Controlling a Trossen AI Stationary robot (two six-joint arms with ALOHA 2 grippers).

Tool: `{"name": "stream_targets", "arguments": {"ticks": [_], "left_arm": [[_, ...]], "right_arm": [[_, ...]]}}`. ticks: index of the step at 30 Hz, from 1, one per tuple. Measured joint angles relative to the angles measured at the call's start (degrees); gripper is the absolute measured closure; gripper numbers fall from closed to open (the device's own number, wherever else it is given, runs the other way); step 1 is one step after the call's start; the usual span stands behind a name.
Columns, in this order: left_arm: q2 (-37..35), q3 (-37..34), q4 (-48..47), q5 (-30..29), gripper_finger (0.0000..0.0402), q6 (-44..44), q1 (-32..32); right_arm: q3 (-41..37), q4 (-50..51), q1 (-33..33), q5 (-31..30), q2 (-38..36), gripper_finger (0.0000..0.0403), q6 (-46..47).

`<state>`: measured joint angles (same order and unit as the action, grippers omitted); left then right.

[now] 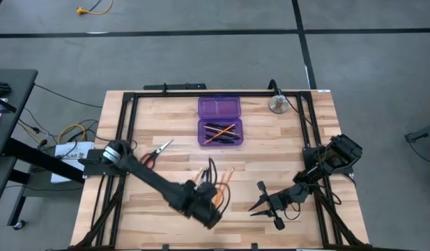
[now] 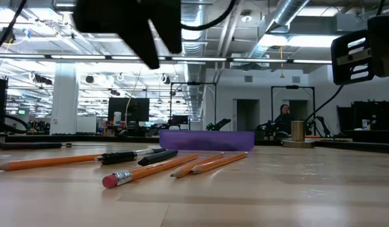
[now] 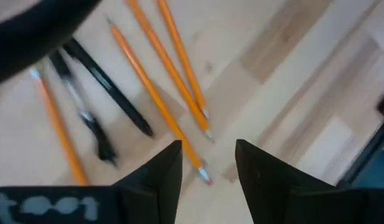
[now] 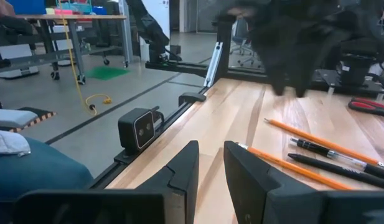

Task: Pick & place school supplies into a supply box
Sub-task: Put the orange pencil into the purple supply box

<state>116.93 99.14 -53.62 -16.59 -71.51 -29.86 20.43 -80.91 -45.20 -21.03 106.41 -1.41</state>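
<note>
Several orange pencils and two black pens (image 1: 216, 183) lie loose on the wooden table near its front edge; they also show in the low view (image 2: 162, 167) and the left wrist view (image 3: 160, 106). My left gripper (image 1: 211, 206) hovers open above them (image 3: 207, 155), with one pencil's eraser end below the gap. The purple box (image 1: 219, 120) lies open at the far middle, with pens and pencils in its near half. Red-handled scissors (image 1: 157, 151) lie on the left. My right gripper (image 1: 258, 199) is open and empty at the front right (image 4: 210, 168).
A round silver object (image 1: 278, 104) stands at the far right of the table, also seen in the low view (image 2: 298, 133). A black frame (image 1: 124, 139) runs along the table's edges. Bare wood lies between the box and the loose pencils.
</note>
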Motion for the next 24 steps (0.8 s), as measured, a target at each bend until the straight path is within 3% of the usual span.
{"name": "stream_targets", "arguments": {"ticks": [5,12,18,24], "left_arm": [[2.2,0.1,-2.0,0.2,0.0265,-9.2,-3.0],[3.3,0.0,-16.7,1.6,0.0265,-18.1,-3.6],[3.2,0.0,-22.6,3.4,0.0265,-17.4,-3.5],[3.3,-1.4,-20.1,3.7,0.0265,-13.0,-2.4]], "right_arm": [[0.1,0.7,0.4,0.2,0.0,0.033,0.3],[1.3,1.6,1.5,0.2,0.7,0.033,1.8],[2.1,3.4,1.5,0.2,0.7,0.033,2.0],[2.3,4.3,1.5,0.2,0.7,0.033,2.0]]}}
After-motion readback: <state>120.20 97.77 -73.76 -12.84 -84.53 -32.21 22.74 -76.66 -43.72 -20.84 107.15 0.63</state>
